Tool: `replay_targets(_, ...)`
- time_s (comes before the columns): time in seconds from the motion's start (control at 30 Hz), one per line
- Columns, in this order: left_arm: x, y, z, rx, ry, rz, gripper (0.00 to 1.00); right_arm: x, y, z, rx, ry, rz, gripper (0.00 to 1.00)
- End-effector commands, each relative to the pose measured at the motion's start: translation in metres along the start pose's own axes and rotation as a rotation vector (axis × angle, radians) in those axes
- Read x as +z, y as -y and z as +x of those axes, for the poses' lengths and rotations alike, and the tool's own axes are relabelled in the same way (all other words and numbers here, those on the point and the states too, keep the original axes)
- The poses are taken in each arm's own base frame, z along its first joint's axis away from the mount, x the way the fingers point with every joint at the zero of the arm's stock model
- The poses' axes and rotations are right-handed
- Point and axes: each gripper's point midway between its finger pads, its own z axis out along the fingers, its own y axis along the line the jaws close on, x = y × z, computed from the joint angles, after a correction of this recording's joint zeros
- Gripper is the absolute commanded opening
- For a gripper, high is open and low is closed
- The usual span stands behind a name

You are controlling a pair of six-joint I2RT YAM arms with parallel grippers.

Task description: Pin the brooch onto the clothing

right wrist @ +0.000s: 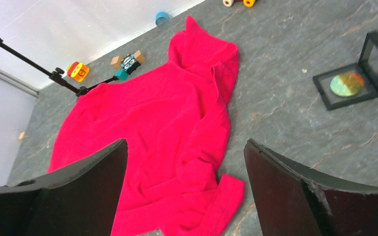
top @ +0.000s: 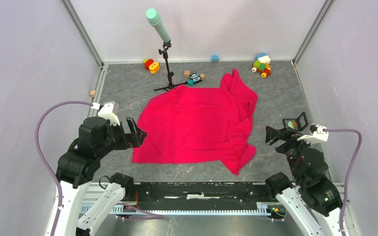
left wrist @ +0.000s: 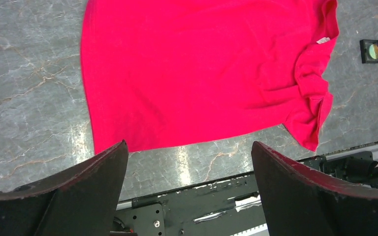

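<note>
The clothing is a bright red-pink T-shirt [top: 197, 123] lying spread on the grey table, bunched along its right side. Its white collar label [left wrist: 323, 40] shows in the left wrist view. The brooch [right wrist: 347, 84], a small yellowish-green disc, lies in an open black box [right wrist: 325, 92] right of the shirt; it also shows in the top view [top: 293, 124] and left wrist view [left wrist: 373, 50]. My left gripper [top: 139, 132] is open and empty at the shirt's lower left edge [left wrist: 189, 147]. My right gripper [top: 271, 135] is open and empty beside the box, above the table just right of the shirt.
A black tripod with a green-tipped rod [top: 166, 59] stands behind the shirt. Toys sit along the back wall: a red-yellow one [top: 151, 65], small blocks [top: 194, 76], a blue cup [top: 215, 58], a colourful vehicle [top: 261, 65]. A wooden cube [top: 93, 92] lies far left.
</note>
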Motion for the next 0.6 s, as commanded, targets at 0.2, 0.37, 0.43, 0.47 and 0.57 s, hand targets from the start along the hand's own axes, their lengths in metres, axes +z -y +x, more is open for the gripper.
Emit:
replay_targets(0.2,0.06,0.037,-0.011,-0.105,-0.021,0.178,1.0,0.062,-0.028,0.048,-0.267,-0.192,-0.085,0.95)
replay_targets(0.37,0.107,0.038,0.01,-0.203,-0.053,0.213,1.0,0.075,-0.02,0.147,-0.355,-0.508,-0.185,0.84)
replay_targets(0.43,0.125,0.03,0.018,-0.224,-0.059,0.185,1.0,0.074,-0.009,0.175,-0.374,-0.592,-0.184,0.8)
replay_targets(0.47,0.136,0.026,0.022,-0.238,-0.063,0.168,1.0,0.074,-0.005,0.184,-0.383,-0.614,-0.179,0.78)
replay_targets(0.57,0.158,0.023,0.03,-0.266,-0.082,0.16,1.0,0.075,-0.008,0.196,-0.421,-0.636,-0.199,0.68)
